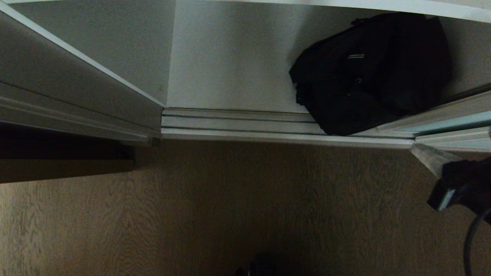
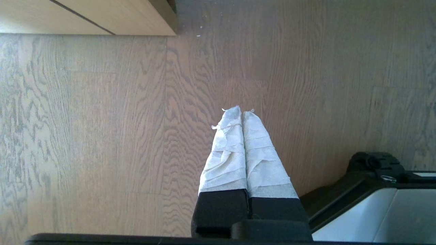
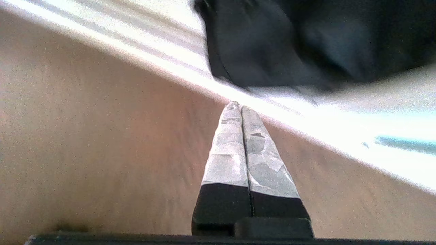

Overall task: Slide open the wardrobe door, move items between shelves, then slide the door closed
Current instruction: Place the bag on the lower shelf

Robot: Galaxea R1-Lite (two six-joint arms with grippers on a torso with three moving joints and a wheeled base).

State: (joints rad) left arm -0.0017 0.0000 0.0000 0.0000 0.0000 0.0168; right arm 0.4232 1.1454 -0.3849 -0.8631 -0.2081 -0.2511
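**Wardrobe open, black bag on the low shelf, both claws closed and empty**

Dark wood floor (image 1: 238, 207) fills the lower half of the head view, running up to the silver bottom track (image 1: 238, 124) of the wardrobe. Beyond the track lies the grey-white shelf (image 1: 230, 73), open to view between matching walls. On it, toward the robot's right, sits the black fabric bag (image 1: 368, 73), lumpy and slumped, with a small line of white lettering on its upper side; its lower edge laps over the track. At the right edge the sliding wardrobe door (image 1: 456, 122) shows as a pale aqua strip in a silver frame, just beside the bag. Part of the right arm (image 1: 460, 188) shows dark at the right margin, below the door and well short of the bag; its fingertips can be seen from here.

From the left wrist, the left claw (image 2: 242, 114) hangs over bare floor, its white-taped fingers (image 2: 224, 153) pressed together and gripping nothing. A corner of light wood cabinet (image 2: 102, 17) and part of the robot's base (image 2: 374, 197) are in frame.

From the right wrist, the right claw (image 3: 238, 106) is likewise closed tight on nothing, its tips over the floor close to the bright track. The bag lies just beyond the track, ahead of the tips and apart from them. A sliver of the aqua door is visible to one side.
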